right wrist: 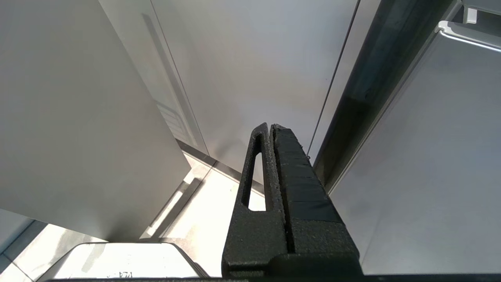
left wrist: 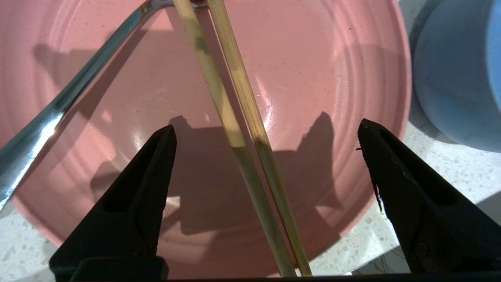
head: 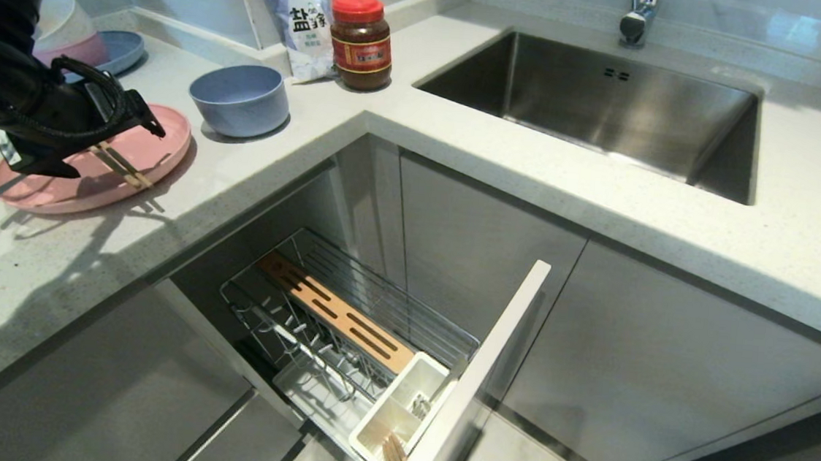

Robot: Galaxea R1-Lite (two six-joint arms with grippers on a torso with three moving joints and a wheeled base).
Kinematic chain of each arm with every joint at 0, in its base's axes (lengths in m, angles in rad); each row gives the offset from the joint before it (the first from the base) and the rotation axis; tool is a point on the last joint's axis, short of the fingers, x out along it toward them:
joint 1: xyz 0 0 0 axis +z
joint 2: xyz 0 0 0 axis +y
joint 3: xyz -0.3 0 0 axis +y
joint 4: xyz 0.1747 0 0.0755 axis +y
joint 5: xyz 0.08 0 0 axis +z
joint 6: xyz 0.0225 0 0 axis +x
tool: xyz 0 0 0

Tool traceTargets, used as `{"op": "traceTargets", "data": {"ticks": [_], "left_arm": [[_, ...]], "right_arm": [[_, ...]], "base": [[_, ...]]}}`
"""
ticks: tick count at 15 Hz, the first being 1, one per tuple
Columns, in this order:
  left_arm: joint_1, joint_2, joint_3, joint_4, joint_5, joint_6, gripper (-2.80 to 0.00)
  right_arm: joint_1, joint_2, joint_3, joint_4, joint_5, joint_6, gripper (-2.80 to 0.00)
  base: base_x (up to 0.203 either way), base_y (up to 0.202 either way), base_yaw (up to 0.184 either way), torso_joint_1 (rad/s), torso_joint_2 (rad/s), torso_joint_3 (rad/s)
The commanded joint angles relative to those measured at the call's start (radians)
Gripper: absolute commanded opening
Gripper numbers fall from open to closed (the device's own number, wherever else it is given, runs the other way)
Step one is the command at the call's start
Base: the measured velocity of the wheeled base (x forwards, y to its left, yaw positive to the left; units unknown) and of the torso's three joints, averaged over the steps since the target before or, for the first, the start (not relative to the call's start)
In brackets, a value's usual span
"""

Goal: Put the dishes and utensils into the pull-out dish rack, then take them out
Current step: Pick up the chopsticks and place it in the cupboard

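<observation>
The pink plate [head: 165, 139] lies on the counter at the left, with the chopsticks [left wrist: 235, 129] and the silver spoon [left wrist: 58, 109] lying across it. My left gripper [left wrist: 266, 124] hangs open just above the plate. Its fingers [left wrist: 152, 172] stand wide on either side of the chopsticks and touch neither stick. The blue-grey bowl [head: 240, 100] sits on the counter beside the plate. Below the counter the pull-out dish rack [head: 345, 320] stands drawn out, with its wooden board [head: 334, 312] and white cutlery cup [head: 397, 405]. My right gripper [right wrist: 270, 126] is shut on nothing, parked low by the cabinet fronts.
Stacked cream and pink bowls on a blue plate [head: 120, 50] stand behind my left arm. A salt bag [head: 299, 16] and a red-lidded jar [head: 361, 40] stand by the wall. The sink [head: 611, 107] is to the right. Brown sticks [head: 393, 455] show in the cutlery cup.
</observation>
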Motion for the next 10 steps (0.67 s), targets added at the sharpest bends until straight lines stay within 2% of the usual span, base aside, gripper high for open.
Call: {"op": "traceTargets", "data": {"ticks": [1, 10], "left_arm": [[-0.006, 0.011, 0.0, 0.004, 0.003, -0.003, 0.0], [-0.008, 0.02, -0.007, 0.004, 0.011, -0.003, 0.0]], "right_arm": [[0.001, -0.003, 0.002, -0.001, 0.0, 0.0, -2.8], [0.001, -0.004, 0.002, -0.001, 0.0, 0.0, -2.8]], "base": [[0.0, 0.0, 0.0, 0.0, 0.0, 0.0], [0.0, 0.0, 0.0, 0.0, 0.0, 0.0]]}}
